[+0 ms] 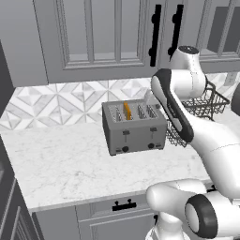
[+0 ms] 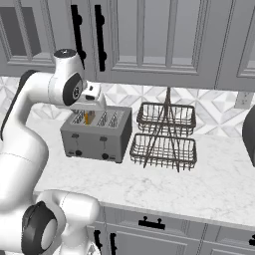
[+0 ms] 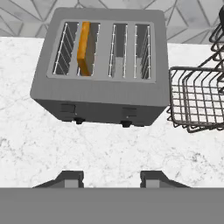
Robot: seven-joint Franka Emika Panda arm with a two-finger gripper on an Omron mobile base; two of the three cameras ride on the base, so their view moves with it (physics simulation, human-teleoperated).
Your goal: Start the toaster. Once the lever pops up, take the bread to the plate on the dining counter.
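Grey-cabinet kitchen, white marble counter (image 1: 70, 168). The toaster (image 3: 100, 70) stands on it, bread (image 3: 84, 48) upright in its second slot. The gripper (image 3: 111, 178) hovers above, fingers apart, holding nothing. Best descend squarely onto the left lever (image 3: 68, 108).

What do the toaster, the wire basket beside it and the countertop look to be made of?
Toaster: brushed grey metal, judging by its flat matte sheen. Wire basket: thin dark metal wire, open mesh. Countertop: white marble or marble-look stone, faint grey veins, smooth finish.
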